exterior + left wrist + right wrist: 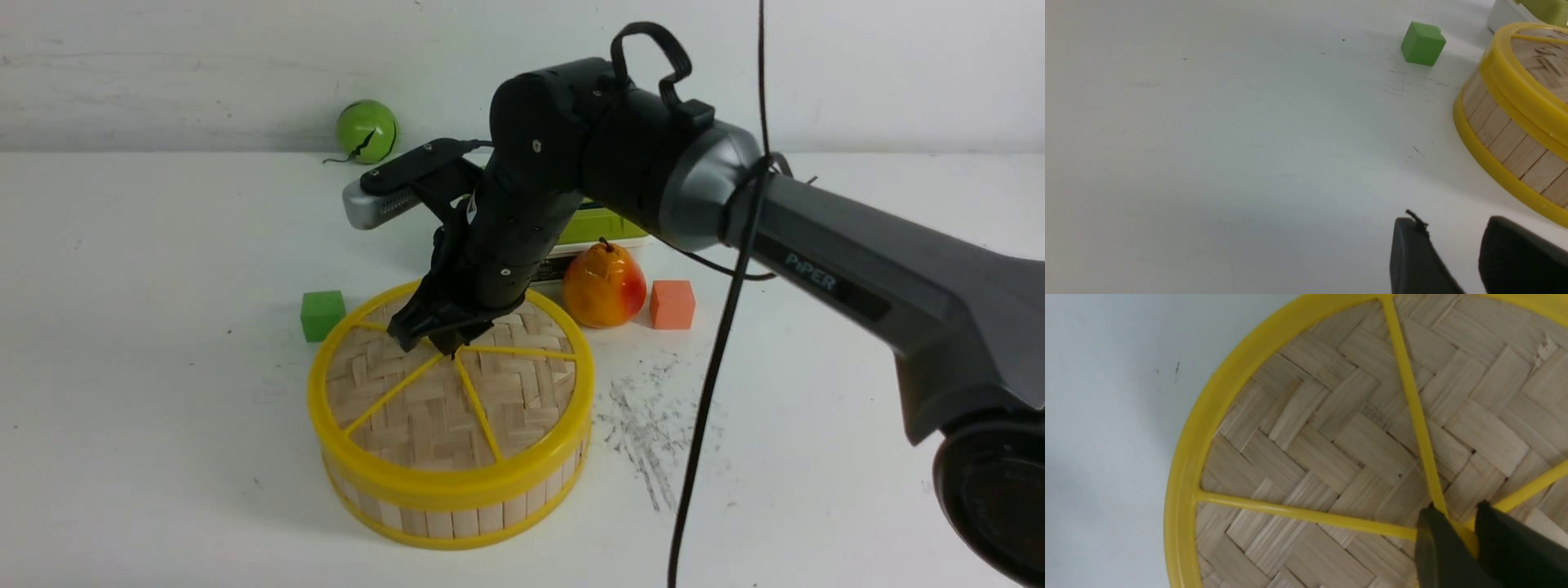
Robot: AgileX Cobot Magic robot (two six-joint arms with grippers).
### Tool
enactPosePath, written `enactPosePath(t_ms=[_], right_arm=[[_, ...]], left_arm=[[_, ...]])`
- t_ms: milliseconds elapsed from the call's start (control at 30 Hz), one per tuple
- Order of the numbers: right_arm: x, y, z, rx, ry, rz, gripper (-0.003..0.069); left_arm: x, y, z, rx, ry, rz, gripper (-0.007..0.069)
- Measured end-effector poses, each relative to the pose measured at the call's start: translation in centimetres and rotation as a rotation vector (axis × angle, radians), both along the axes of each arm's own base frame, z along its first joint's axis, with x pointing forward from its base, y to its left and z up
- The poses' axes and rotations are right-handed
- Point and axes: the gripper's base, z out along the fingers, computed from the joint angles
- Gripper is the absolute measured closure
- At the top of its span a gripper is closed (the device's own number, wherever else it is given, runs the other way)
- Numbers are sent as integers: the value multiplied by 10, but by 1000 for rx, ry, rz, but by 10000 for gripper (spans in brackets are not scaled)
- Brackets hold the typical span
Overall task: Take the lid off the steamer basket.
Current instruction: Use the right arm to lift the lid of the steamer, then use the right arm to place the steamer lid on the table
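while the lid [441,408] sits flat on the steamer basket [457,516] out front, the right gripper [445,341] is down at its centre. left wrist: the left gripper [1453,261] hangs beside the basket, jaws slightly apart, empty. right wrist: jaws pinch the lid's yellow knob [1466,538].

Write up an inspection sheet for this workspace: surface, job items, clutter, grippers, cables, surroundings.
Surface: white table, dark scuff marks right of the basket.
Job's things: lid seated on the steamer basket, not lifted.
Clutter: green cube, orange cube, pear, green ball, green-lidded box behind the right arm.
Grippers: right gripper closed on the lid's centre knob; left gripper open, empty, low beside the basket.
Cables: black cable hanging across that arm.
Surroundings: plain white wall.
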Motion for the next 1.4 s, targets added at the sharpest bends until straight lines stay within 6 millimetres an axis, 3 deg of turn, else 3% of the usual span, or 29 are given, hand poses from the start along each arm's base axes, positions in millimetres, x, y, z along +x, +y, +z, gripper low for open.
enactPosePath(t_ms=[133,300,333,433,467,533,633,667,700,767,900,933,1033,1133,1300,1400], right_arm=[[-4,-3,20,17,-20,5,562],[-29,-27,101,52,-121,20,561],[-30,-28,104,52,-126,22,561],[-47,-67,152,49,-212,-19,561],[-48,-69,153,47,-210,-23,561],[-56,-102,171,51,-232,-81,561],[-66,-145,178,29,-218,-163,561],[-66,-147,175,21,-208,-168,561],[-71,-173,172,0,-187,-225,561],[-74,-192,160,-29,-147,-273,561],[-70,-220,122,-74,-89,-360,561],[-64,-227,100,-79,-80,-389,561],[-54,-230,63,-56,-74,-427,561],[-45,-226,13,-33,-31,-457,561],[-29,-222,-31,-47,0,-476,561],[-23,-221,-45,-57,15,-479,561]], left_arm=[[0,0,0,0,0,0,385],[0,0,0,0,0,0,385],[0,0,0,0,0,0,385],[0,0,0,-2,-1,0,385],[0,0,0,-3,-1,0,385],[0,0,0,-9,-2,0,385],[0,0,0,-16,-4,-1,385],[0,0,0,-16,-4,-1,385],[0,-1,0,-16,-4,-1,385],[0,-1,0,-18,-6,-1,385],[0,-1,1,-19,-7,-1,385],[0,-1,1,-19,-7,-1,385],[0,-1,1,-19,-7,-1,385],[0,-1,1,-19,-7,-1,385],[0,-1,1,-20,-7,-1,385],[0,-1,1,-20,-7,-1,385]])
